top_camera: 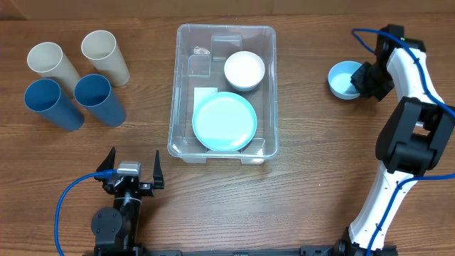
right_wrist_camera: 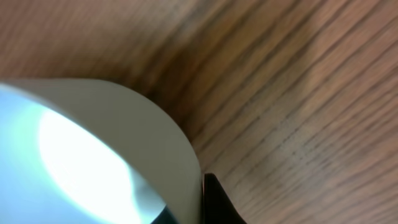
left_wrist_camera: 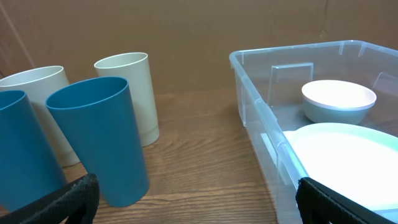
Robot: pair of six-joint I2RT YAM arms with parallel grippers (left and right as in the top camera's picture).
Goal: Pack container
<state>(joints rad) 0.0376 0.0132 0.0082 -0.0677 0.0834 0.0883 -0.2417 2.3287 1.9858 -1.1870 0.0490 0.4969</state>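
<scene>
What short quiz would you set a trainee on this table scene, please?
1. How many cups stand to the left of the container?
2. True or false: the left gripper is shut.
3. Which item is the right gripper closed on? A. white bowl B. blue bowl C. plate

Key: 1. four, two cream and two blue; 2. false, its jaws stand wide open; 3. B.
</scene>
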